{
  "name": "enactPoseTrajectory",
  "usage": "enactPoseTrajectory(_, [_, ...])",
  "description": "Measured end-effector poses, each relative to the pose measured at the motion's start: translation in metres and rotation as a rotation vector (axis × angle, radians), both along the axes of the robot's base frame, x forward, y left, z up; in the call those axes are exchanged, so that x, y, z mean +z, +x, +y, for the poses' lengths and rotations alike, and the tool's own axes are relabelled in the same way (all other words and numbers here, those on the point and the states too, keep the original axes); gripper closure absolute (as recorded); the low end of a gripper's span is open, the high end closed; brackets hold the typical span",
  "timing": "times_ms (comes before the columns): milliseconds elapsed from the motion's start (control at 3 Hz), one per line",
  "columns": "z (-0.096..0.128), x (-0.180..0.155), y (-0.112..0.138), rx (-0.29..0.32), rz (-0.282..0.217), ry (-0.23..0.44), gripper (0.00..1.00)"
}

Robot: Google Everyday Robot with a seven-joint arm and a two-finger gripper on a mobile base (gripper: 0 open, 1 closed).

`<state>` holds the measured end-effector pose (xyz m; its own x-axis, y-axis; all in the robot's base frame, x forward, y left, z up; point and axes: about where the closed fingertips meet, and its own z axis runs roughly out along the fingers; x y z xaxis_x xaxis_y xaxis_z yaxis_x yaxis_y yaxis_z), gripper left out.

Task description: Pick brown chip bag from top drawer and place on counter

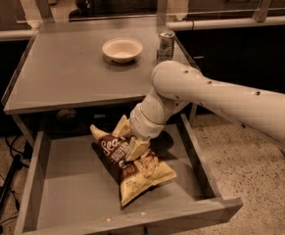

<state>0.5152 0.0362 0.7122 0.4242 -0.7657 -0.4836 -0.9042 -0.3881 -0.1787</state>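
The brown chip bag is in the open top drawer, tilted, with its pale yellow lower end pointing at the drawer's front. My gripper reaches down from the right over the drawer's back part. It is shut on the upper middle of the bag, one pale finger on the far side and one on the near side. The counter lies just above and behind the drawer. My white arm crosses the counter's right front corner.
A white bowl and a silver can stand on the counter's back right. The drawer's thick front board is near the bottom edge. Dark cabinets with a pale rail run behind. Speckled floor lies to the right.
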Motion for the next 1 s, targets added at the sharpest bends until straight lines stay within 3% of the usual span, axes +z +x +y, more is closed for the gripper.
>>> enactPoseTrajectory(333, [0.007,0.023,-0.014,0.03,0.046,0.0,1.0])
enactPoseTrajectory(1000, [0.018,0.07,-0.056,0.103,0.089,-0.019,1.0])
